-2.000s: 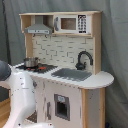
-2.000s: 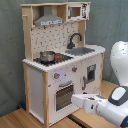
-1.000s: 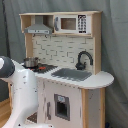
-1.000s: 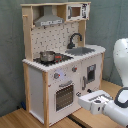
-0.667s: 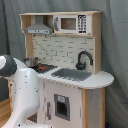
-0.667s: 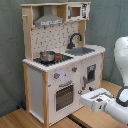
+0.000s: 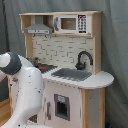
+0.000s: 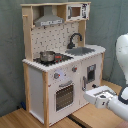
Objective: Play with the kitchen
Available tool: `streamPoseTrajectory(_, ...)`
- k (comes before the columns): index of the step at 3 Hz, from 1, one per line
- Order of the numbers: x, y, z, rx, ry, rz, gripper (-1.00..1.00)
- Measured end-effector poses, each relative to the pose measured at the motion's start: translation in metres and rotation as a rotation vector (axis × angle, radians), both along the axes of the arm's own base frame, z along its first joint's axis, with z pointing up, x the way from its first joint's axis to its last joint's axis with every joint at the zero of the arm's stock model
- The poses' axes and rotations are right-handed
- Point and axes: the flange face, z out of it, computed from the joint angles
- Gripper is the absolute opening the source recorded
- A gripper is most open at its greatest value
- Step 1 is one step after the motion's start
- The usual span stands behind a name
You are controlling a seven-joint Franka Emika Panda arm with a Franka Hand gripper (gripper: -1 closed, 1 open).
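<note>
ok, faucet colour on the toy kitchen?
Black. The faucet shows best in the first exterior view, above the grey sink.

In the second exterior view, open tabletop lies before the kitchen [image 8: 55, 80]; the gripper [image 8: 94, 96] hangs just beside its right-hand door [image 8: 63, 96], small pot [image 8: 47, 56] occupying the stovetop.

no readable text, labels or numbers on the kitchen [image 8: 55, 75].

Soft even indoor light, faint shadows, no glare, both views blurry.
</note>
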Motion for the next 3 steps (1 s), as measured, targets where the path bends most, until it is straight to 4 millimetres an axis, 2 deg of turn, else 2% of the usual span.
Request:
streamPoseTrajectory(2, 0.017, -0.047, -0.002, 0.063, -0.034, -0.041, 1.00)
streamPoseTrajectory(3, 0.027, -0.062, 0.004, 0.109, -0.048, -0.060, 1.00)
